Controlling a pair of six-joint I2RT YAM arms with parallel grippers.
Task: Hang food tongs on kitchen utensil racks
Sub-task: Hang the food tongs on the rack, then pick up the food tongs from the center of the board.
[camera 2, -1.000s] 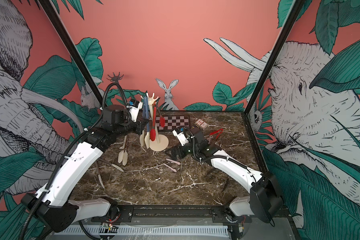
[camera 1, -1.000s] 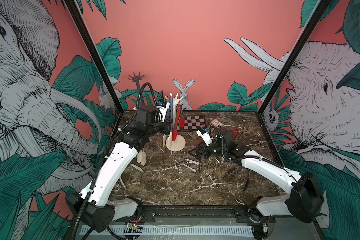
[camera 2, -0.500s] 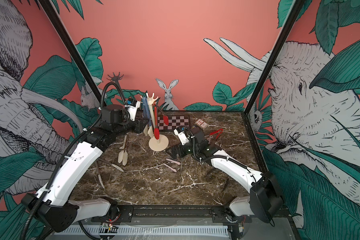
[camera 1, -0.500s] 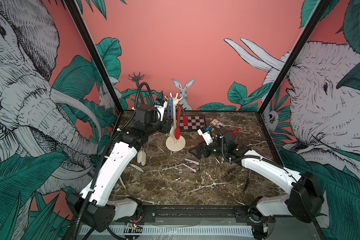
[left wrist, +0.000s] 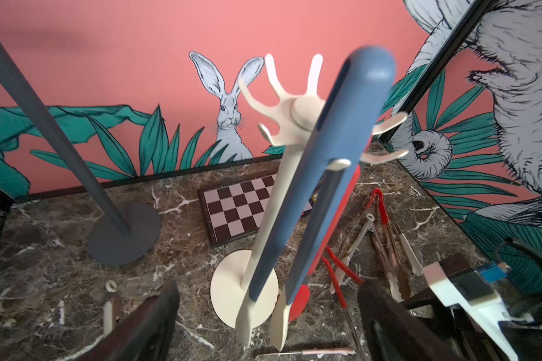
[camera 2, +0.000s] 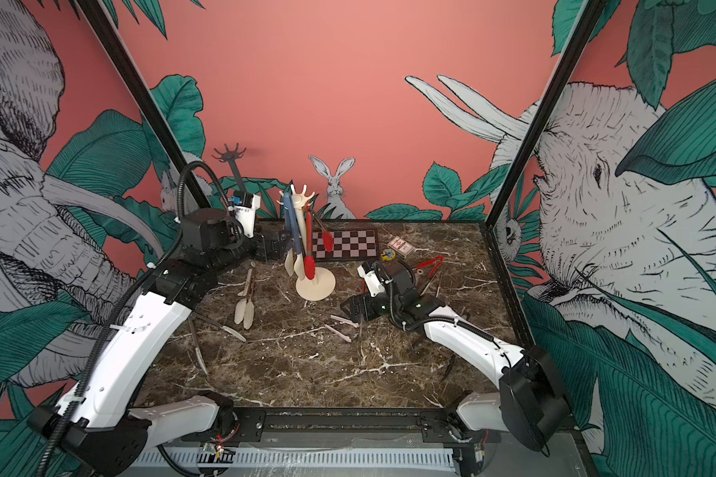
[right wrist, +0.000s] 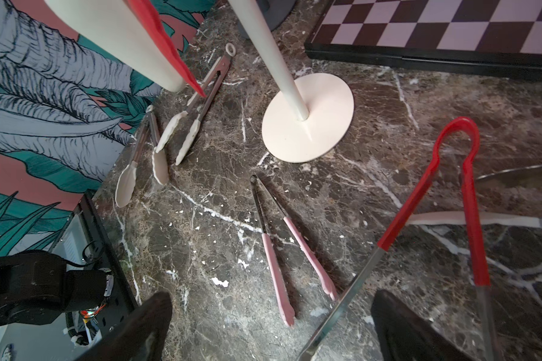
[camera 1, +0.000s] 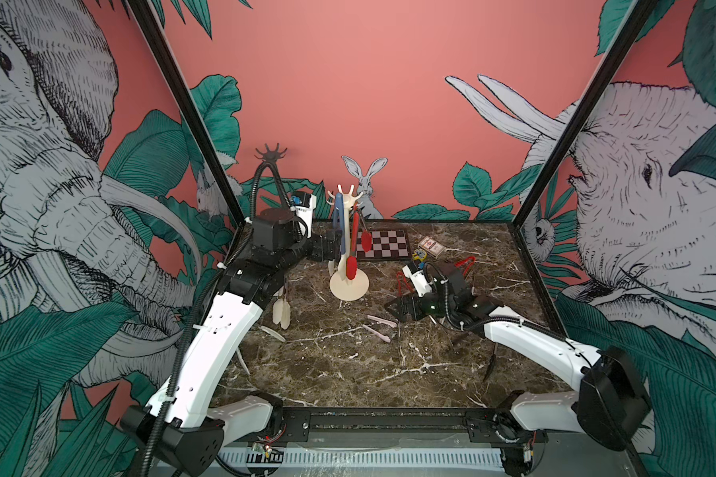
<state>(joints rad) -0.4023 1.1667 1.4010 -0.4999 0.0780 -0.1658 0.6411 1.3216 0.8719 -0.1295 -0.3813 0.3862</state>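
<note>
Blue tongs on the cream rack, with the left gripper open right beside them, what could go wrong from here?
The open left gripper sits close to the hanging blue tongs; pulling away crooked could snag them off their prong.
The cream rack carries blue and red-tipped tongs on a thin pole, so a knock might tip it.
The open right gripper hovers by red-handled tongs whose arms are spread; it may pinch only one arm.

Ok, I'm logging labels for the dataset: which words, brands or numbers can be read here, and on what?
Nothing can be read in any view.
The small red-and-white box beside the checkered board: print too small to read.
The blue-and-yellow round item next to it: markings too blurred to read.
</note>
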